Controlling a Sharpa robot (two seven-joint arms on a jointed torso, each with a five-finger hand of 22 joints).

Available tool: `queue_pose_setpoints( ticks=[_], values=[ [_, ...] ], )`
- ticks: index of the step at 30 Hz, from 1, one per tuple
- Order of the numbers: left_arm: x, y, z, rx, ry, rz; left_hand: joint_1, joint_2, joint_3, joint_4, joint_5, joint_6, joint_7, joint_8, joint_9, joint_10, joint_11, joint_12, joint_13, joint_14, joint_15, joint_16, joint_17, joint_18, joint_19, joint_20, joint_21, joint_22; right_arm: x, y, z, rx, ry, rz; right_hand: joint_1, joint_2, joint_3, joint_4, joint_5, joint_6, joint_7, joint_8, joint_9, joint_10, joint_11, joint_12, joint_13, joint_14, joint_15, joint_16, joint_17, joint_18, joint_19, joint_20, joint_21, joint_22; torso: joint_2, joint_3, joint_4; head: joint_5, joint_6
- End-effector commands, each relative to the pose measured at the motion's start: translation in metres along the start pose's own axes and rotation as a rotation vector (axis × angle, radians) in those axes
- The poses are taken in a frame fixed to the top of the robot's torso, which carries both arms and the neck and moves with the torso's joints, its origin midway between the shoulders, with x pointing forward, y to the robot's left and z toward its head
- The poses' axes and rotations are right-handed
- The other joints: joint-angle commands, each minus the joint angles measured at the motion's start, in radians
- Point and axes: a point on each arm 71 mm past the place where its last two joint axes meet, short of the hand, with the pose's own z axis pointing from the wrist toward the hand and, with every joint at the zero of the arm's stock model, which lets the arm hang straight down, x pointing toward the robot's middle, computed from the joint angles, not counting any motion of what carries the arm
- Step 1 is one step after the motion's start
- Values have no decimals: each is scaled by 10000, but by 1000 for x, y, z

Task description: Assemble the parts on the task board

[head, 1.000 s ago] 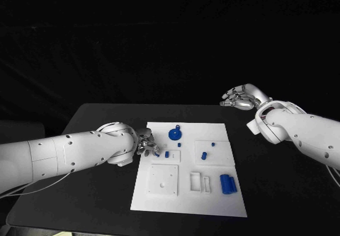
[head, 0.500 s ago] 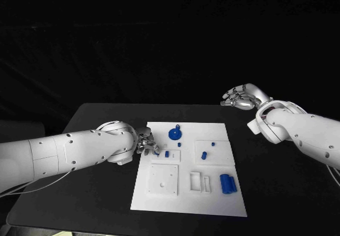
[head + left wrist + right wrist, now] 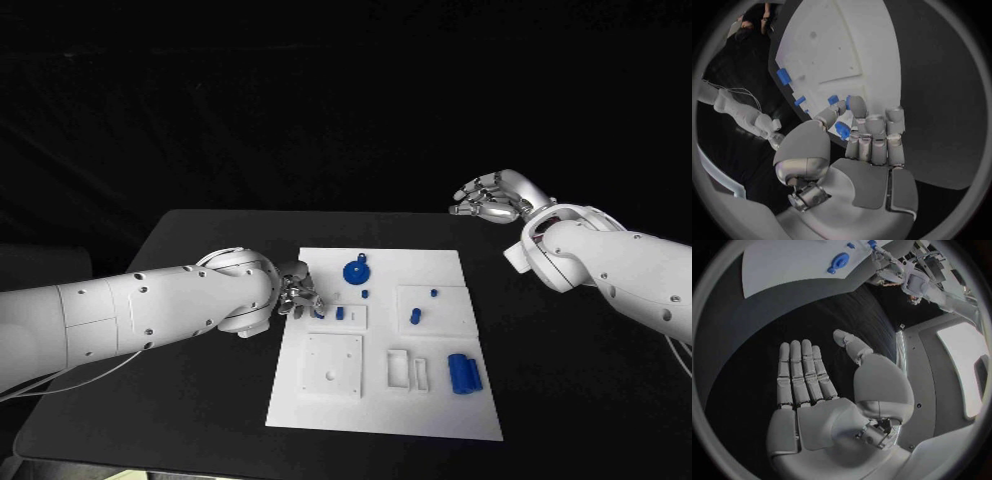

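Blue plastic, small and hard: the left hand pinches a little blue part between thumb and fingers at the far-left edge of the task board on the black worktop. It looks light, stiff and a touch slippery, so a short pinch across its sides seems the safest hold. Over on the far side, the right hand hovers off the board, palm flat, fingers close together, carrying nothing.
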Motion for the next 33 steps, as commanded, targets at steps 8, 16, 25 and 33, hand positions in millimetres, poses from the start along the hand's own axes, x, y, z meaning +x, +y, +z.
queue_pose_setpoints(
  ticks=[8,16,25,33],
  values=[
    [4,-1,0,1,251,137,32,109,457,-424,64,237,-175,959,7,432,-392,65,17,551,-619,41,14,90,67,-1173,56,183,1,0,0,-80,117,5,-25,66,-31,1,74,-65,30,24,-15,18,8,46,-22,-76,15,74,-25,171,-3,75,-36,19,-1,-6,1,3,-6],
    [5,-1,1,-43,382,207,16,88,451,-429,60,237,-175,963,5,431,-391,72,26,551,-619,46,18,88,66,-1172,62,184,1,1,0,-94,134,14,-23,68,-29,2,87,-64,31,24,-17,18,9,50,-31,-79,16,84,-38,173,-2,77,-40,24,0,-2,2,1,-16],
    [11,-3,3,23,595,322,-210,39,385,-200,-205,419,-217,1101,-17,504,-413,303,223,616,-634,238,130,89,56,-1173,104,182,2,1,0,-95,139,15,-53,73,-45,23,67,-63,32,24,-22,16,11,59,-51,-87,19,105,-65,174,0,84,-50,36,2,-4,-1,-13,-28],
    [12,-4,3,48,579,389,-368,152,372,-207,-122,521,-262,1189,-46,479,-456,495,382,605,-670,413,234,99,22,-1178,147,191,1,1,0,-87,136,12,-47,75,-42,21,72,-64,31,23,-23,15,10,62,-57,-88,18,112,-74,177,0,83,-54,40,1,-1,-2,-26,-46]
  ],
)
